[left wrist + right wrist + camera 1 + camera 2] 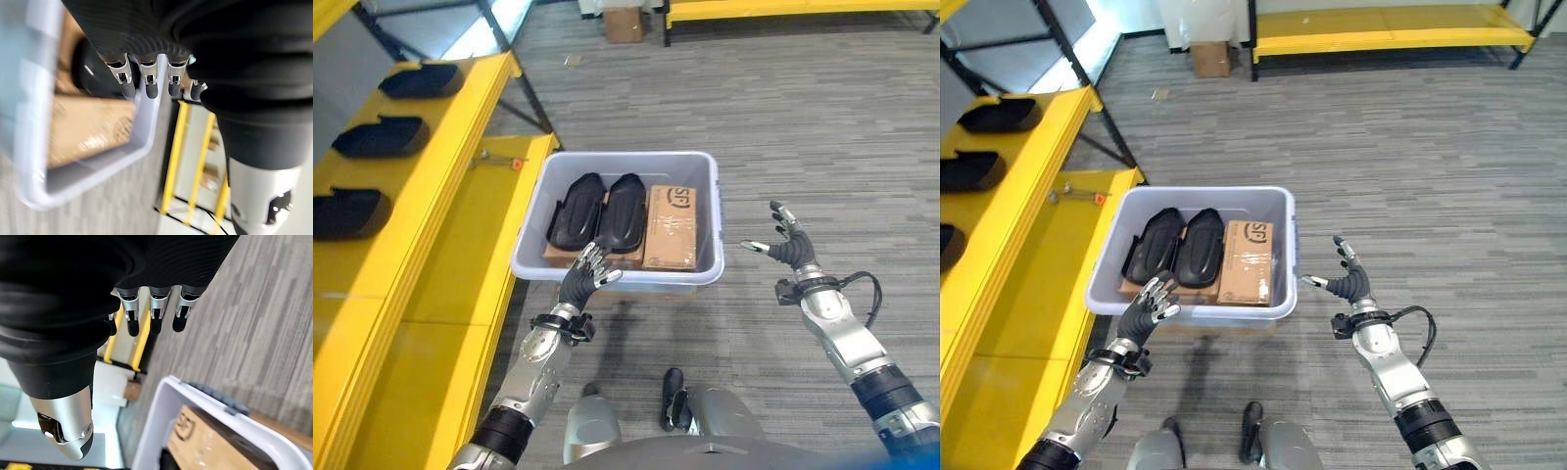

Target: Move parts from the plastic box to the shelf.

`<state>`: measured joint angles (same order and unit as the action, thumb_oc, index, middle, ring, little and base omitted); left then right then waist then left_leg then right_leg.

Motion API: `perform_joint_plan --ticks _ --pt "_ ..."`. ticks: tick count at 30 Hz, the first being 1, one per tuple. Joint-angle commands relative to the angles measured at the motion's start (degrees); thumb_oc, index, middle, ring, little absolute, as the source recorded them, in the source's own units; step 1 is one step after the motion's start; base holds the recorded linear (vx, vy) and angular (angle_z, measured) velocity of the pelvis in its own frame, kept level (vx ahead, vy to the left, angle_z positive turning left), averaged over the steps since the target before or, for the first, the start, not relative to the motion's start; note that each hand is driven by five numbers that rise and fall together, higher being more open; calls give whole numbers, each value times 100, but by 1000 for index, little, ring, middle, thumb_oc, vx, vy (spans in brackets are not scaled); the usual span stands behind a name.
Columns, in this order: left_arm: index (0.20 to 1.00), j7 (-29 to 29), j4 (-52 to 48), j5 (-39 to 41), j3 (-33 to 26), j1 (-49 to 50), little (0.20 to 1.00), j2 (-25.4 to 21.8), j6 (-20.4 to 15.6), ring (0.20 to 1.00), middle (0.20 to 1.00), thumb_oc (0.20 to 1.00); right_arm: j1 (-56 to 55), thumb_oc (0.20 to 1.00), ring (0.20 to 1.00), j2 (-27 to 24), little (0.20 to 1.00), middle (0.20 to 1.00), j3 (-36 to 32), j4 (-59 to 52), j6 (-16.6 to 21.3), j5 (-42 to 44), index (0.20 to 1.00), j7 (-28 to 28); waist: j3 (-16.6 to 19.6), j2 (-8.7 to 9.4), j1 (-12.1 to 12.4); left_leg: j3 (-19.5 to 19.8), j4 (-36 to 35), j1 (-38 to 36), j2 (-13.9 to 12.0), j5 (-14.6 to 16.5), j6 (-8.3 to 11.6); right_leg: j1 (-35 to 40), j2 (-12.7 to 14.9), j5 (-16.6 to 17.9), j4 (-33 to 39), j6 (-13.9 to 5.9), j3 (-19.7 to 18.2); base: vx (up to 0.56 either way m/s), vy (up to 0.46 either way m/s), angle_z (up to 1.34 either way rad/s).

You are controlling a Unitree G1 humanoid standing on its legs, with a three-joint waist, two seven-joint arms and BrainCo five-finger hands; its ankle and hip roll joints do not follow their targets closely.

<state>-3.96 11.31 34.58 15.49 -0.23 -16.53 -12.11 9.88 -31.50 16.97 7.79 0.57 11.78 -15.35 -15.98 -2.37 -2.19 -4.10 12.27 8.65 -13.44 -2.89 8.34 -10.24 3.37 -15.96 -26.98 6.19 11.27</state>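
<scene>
A pale plastic box sits on the grey floor beside the yellow shelf. Inside it lie two black moulded parts side by side on cardboard, with a brown carton to their right. My left hand hovers at the box's near rim, fingers relaxed and holding nothing. My right hand is raised to the right of the box, apart from it, fingers spread. Three more black parts rest in a row on the shelf's upper level.
A cardboard box stands on the floor at the back, near a second yellow rack. A small orange-tipped tool lies on the shelf's lower board. Grey carpet stretches to the right of the plastic box.
</scene>
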Motion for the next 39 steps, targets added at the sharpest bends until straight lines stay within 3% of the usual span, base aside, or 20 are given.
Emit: perform_joint_plan --ticks 1,5,7,10,12,17,21,29,34,37,38,39 --pt "1000 -172 -322 -86 90 182 1000 -330 -97 1000 1000 1000 203 1000 1000 410 1000 1000 84 -20 24 -2 1000 119 -90 243 347 -77 -706 4 198 -882 -134 1040 -111 716 1531 -566 -222 225 109 -18" --pt "1000 -36 -117 307 -22 286 1000 -278 -152 1000 1000 1000 140 1000 1000 476 1000 1000 235 -17 -81 -24 1000 132 -121 305 393 35 -1185 183 -113 -1128 -108 1244 -67 605 1466 -520 -313 254 191 -42" --pt "1000 -103 47 198 -172 337 1000 -250 -196 1000 1000 1000 141 1000 1000 486 1000 1000 265 -35 -147 10 1000 121 -166 378 415 88 -1346 248 -231 -1044 -143 1286 41 511 1285 -529 -388 221 263 -28" --pt "1000 -185 164 111 -218 396 1000 -275 -265 1000 1000 1000 95 1000 1000 416 1000 1000 248 -89 -115 93 1000 119 -188 277 359 -43 -1287 117 -286 -824 -138 1216 55 285 900 -547 -341 159 285 -19" --pt "1000 -121 139 38 -173 387 1000 -316 -50 1000 1000 1000 -61 1000 1000 444 1000 1000 181 -119 -127 182 1000 68 -235 179 300 -278 -1027 -14 -255 -651 -156 1184 125 140 608 -534 -175 185 327 -7" --pt "1000 -302 170 -104 -157 347 1000 -427 61 1000 1000 1000 -270 1000 1000 517 1000 1000 76 -143 -34 144 1000 110 -260 110 283 -594 -853 -262 -110 -323 -233 1036 287 273 590 -654 69 60 162 -7" --pt "1000 -263 146 20 -55 240 1000 -531 95 1000 1000 1000 -118 1000 1000 611 1000 1000 121 -102 19 70 1000 -96 -377 150 421 -710 -908 -362 74 -171 -294 885 489 468 684 -814 354 -13 107 0" --pt "1000 -332 63 108 -50 275 1000 -591 199 1000 1000 1000 58 1000 1000 591 1000 1000 18 -35 -92 110 1000 -239 -500 217 617 -740 -823 -191 249 -49 -427 959 691 616 980 -914 454 -18 100 0" --pt "1000 -548 -11 28 -109 318 1000 -698 273 1000 1000 1000 100 1000 1000 654 1000 1000 -20 46 -134 173 1000 -341 -558 336 755 -841 -707 -110 435 81 -586 1198 914 769 1265 -1124 496 -11 96 1" --pt "1000 -519 -45 -40 -126 343 1000 -736 273 1000 1000 1000 129 1000 1000 798 1000 1000 62 148 -139 232 1000 -319 -550 381 852 -1159 -803 -256 397 150 -616 1274 1080 814 1105 -1225 836 -2 56 -7" --pt "1000 -312 -99 -118 -156 372 1000 -736 234 1000 1000 1000 279 1000 1000 912 1000 1000 204 213 -105 235 1000 -130 -614 419 983 -1604 -895 -431 242 155 -592 1237 1204 849 785 -1263 1353 -55 -13 -43" --pt "1000 -199 -108 -149 -147 385 1000 -732 203 1000 1000 1000 334 1000 1000 941 1000 1000 250 209 -100 236 1000 -59 -623 435 990 -1700 -941 -477 196 145 -586 1221 1090 771 772 -1237 1454 -41 -29 -107"
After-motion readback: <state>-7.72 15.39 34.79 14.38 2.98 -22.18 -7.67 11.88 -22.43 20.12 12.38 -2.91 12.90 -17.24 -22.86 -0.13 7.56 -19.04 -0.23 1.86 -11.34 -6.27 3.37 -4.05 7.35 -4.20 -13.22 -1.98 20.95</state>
